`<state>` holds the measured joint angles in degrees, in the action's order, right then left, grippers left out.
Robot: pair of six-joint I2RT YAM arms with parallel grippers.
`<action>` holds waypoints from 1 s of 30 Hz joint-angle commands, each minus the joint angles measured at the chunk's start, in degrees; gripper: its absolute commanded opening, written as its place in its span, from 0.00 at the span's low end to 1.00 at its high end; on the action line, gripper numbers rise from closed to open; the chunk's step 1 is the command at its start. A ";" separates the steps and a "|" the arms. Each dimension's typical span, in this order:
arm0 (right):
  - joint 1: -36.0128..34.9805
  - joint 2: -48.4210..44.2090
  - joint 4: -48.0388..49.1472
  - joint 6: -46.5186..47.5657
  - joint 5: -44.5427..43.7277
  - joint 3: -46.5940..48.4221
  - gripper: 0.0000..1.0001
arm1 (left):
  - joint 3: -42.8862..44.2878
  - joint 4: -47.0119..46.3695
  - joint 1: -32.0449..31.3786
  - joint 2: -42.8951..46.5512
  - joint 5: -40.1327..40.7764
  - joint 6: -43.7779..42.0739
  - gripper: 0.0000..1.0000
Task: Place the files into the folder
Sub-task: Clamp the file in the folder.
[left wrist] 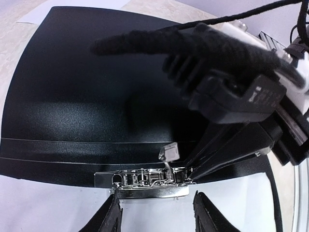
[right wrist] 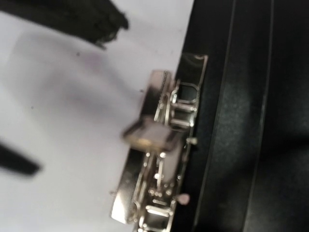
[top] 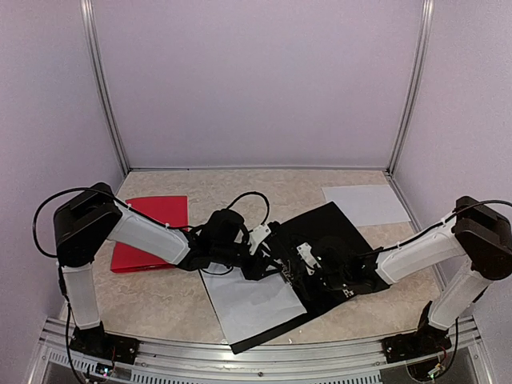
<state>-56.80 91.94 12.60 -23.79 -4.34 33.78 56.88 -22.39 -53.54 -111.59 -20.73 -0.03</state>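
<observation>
A black folder lies open on the table, and a white sheet from the files rests on its left half. A metal clip sits on the spine at the sheet's edge, with its lever standing up. My left gripper is open just short of the clip, its fingers resting over the sheet with nothing between them. My right gripper reaches the clip from the other side. Its fingers show blurred at the left of the right wrist view, with the clip and the blurred lever in the middle.
A red folder lies closed at the left under my left arm. Another white sheet lies at the back right by the wall. Both arms meet over the black folder's spine, with a cable loop above them.
</observation>
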 commanded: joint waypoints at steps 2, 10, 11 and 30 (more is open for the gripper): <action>1.53 -1.13 -2.31 6.03 5.39 -1.81 0.04 | -2.16 -4.85 1.38 1.70 -0.36 -5.34 0.48; 3.40 -1.15 -2.39 11.11 10.03 -1.57 0.03 | -2.18 -6.95 1.25 1.70 -3.16 -8.80 0.48; 3.52 -1.31 -2.40 11.36 10.18 -1.60 0.03 | -2.13 -6.98 1.10 1.70 -3.24 -9.08 0.48; 4.09 -2.43 -2.31 11.06 11.60 -1.92 0.02 | 0.39 -8.71 -1.38 -1.16 -1.99 -10.62 0.39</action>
<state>-53.06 90.50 11.81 -13.08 6.48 32.95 55.59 -29.23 -54.46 -111.33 -23.18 -9.96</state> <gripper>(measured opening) 0.032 0.405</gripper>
